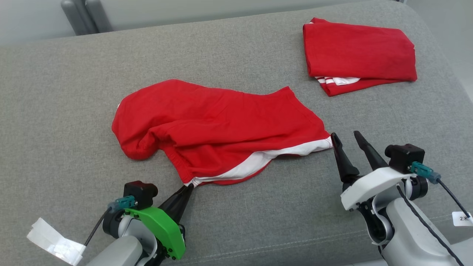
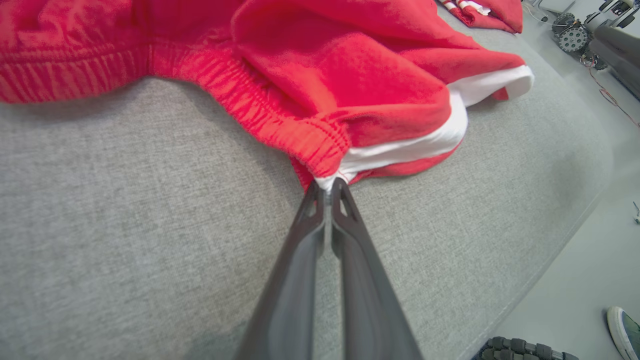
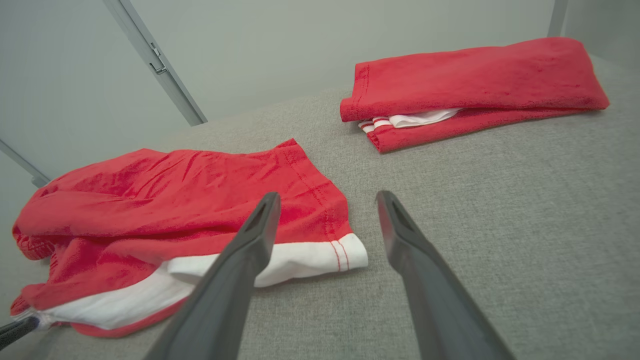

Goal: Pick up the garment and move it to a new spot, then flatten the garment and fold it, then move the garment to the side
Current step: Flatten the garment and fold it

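Observation:
The garment (image 1: 218, 125) is a pair of red shorts with a white side stripe, lying rumpled in the middle of the grey cushion (image 1: 55, 122). My left gripper (image 1: 189, 186) is shut on the garment's near corner, where the elastic waistband meets the white stripe; in the left wrist view the left gripper (image 2: 327, 184) pinches that corner of the garment (image 2: 350, 75). My right gripper (image 1: 345, 137) is open just right of the garment's white hem corner, above the cushion. In the right wrist view the right gripper (image 3: 327, 197) has the hem corner of the garment (image 3: 190, 200) between its open fingers, nearer the right one.
A second red garment (image 1: 358, 53), folded, lies at the cushion's far right, also visible as the folded garment (image 3: 475, 85) in the right wrist view. The cushion's front edge runs just before my arms. A shoe (image 2: 625, 332) and floor clutter lie beyond the edge.

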Robot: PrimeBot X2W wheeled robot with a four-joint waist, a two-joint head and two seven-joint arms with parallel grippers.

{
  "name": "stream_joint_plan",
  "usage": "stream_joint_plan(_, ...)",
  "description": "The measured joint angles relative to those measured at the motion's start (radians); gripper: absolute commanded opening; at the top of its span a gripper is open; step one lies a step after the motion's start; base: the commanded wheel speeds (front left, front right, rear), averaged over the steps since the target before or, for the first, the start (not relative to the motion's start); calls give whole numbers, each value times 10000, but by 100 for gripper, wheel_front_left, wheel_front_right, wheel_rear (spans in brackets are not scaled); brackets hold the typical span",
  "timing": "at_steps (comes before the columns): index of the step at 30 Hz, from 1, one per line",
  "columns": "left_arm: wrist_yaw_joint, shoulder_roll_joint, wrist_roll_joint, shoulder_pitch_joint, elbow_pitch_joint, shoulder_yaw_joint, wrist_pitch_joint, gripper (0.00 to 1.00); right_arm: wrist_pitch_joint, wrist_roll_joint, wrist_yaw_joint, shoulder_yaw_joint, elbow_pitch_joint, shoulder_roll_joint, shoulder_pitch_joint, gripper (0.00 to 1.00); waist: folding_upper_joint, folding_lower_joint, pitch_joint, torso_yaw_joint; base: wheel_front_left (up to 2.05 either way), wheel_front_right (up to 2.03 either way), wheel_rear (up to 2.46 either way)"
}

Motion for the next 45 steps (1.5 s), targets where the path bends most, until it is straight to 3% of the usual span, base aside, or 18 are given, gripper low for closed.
stream_joint_plan(9, -12, 117, 27, -201, -451, 54, -86, 0, 144, -165, 100, 159, 859, -211, -39, 100, 0, 0, 63, 325, 0, 0, 0)
stream_joint_plan(23, -13, 353, 19, -184, -692, 84, -125, 0, 414, 190, 217, 23, 2050, -42, -501, 100, 0, 0, 119, 1024, 0, 0, 0)
stream_joint_plan(33, -13, 500, 0, -168, -792, 163, -159, 0, 940, 456, 188, -138, 3007, 58, -852, 100, 0, 0, 132, 1115, 0, 0, 0)
stream_joint_plan(34, -13, 508, 0, -168, -805, 165, -159, 0, 945, 466, 190, -138, 3053, 69, -881, 92, 0, 0, 131, 1118, 0, 0, 0)
stream_joint_plan(37, -13, 543, 0, -166, -844, 180, -159, 0, 1032, 541, 207, -130, 3183, 81, -981, 0, 0, 0, 127, 1126, 0, 0, 0)
stream_joint_plan(45, -13, 631, -2, -160, -1099, 284, -161, 0, 871, 704, 249, -111, 3256, 228, -1146, 0, 0, 0, 71, 1108, 0, 0, 0)
